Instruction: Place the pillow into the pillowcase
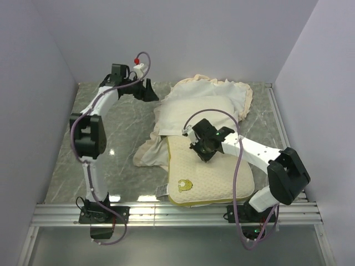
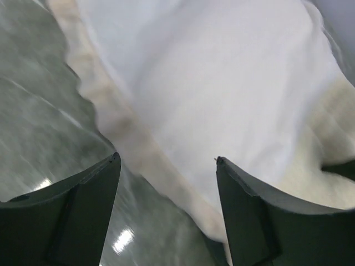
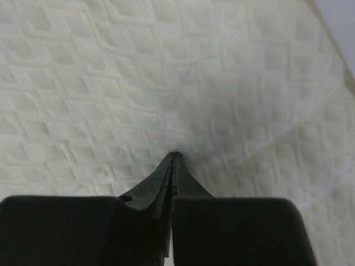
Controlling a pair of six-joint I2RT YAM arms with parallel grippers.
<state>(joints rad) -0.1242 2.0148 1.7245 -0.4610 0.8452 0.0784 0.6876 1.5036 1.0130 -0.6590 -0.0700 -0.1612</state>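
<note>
I am looking down on a grey-green marbled table point(image 1: 116, 127), glossy enough to throw back the lamps, boxed in by pale lilac walls point(image 1: 39, 66) on the left, far and right sides. Ribbed aluminium rails point(image 1: 183, 213) run along its near edge and carry both arm bases.

On my left, the left arm point(image 1: 89, 136) reaches to the far side of the table. The left gripper point(image 2: 166, 159) has its fingers point(image 2: 83, 213) spread wide with nothing between them. It hangs over the spot where the ruffled edge of the pillowcase point(image 2: 222, 83) crosses the bare stone, and I cannot tell from the blurred wrist view whether it touches the cloth.

Right of centre, the right gripper point(image 3: 175, 155) is closed to a point, jaws pressed flat together, with the tips down on the pillow point(image 3: 166, 83). The fabric puckers faintly toward the tips, but I cannot tell whether a fold is caught.

The pillowcase point(image 1: 205, 102) lies rumpled in the far middle of the table: limp white cloth with a cream-beige frill, bunched in soft folds. The pillow point(image 1: 213, 180) lies nearer me, thick and rectangular, cream-yellow with a quilted diamond relief and a brighter yellow band along its edge. A small round yellow mark point(image 1: 184, 185) sits near its near-left corner. Its near end reaches almost to the rails; its far end meets the pillowcase, and I cannot tell if it sits inside or merely underneath.
</note>
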